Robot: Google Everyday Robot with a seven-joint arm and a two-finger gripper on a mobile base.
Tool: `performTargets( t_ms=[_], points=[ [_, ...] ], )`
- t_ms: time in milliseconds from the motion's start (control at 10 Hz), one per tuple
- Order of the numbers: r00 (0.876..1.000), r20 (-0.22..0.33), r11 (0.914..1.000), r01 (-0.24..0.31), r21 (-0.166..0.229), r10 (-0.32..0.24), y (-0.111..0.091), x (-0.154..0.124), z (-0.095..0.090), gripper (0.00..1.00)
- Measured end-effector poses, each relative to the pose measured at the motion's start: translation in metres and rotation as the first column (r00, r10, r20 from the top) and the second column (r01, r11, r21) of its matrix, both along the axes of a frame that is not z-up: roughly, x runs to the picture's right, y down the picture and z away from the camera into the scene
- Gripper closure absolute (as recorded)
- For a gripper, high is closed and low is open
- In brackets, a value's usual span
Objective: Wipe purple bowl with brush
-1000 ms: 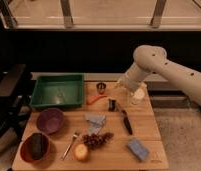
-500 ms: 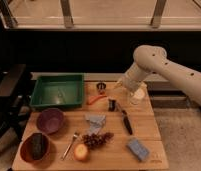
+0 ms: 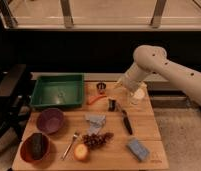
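Purple bowl (image 3: 50, 120) sat at the left of the wooden surface (image 3: 147, 121), just in front of the green tray (image 3: 58, 91) and well apart from the brush (image 3: 126, 122). The hand (image 3: 112, 104) hung near the brush's far end; whether it was wide or narrow could not be told.

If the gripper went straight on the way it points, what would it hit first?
The gripper points down; likely the top end of the slim black-handled brush, else the wooden table. Depth unclear.
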State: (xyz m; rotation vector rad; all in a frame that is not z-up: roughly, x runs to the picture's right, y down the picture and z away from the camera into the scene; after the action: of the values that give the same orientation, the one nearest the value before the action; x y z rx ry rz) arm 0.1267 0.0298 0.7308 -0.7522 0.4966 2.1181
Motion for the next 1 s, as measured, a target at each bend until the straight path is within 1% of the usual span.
performTargets(
  t_ms=[600, 800, 900, 1000],
  points=[
    [1.0, 0.001, 1.0, 0.002, 0.003, -0.002, -0.001, 0.0, 0.0, 0.34],
    [0.999, -0.006, 0.9981, 0.046, 0.041, -0.045, -0.017, 0.002, -0.003, 0.34],
    [0.998, 0.004, 0.9967, 0.058, 0.057, -0.059, -0.024, -0.002, -0.003, 0.34],
    [0.998, 0.005, 0.9957, 0.066, 0.064, -0.067, -0.023, 0.004, -0.002, 0.34]
  ],
)
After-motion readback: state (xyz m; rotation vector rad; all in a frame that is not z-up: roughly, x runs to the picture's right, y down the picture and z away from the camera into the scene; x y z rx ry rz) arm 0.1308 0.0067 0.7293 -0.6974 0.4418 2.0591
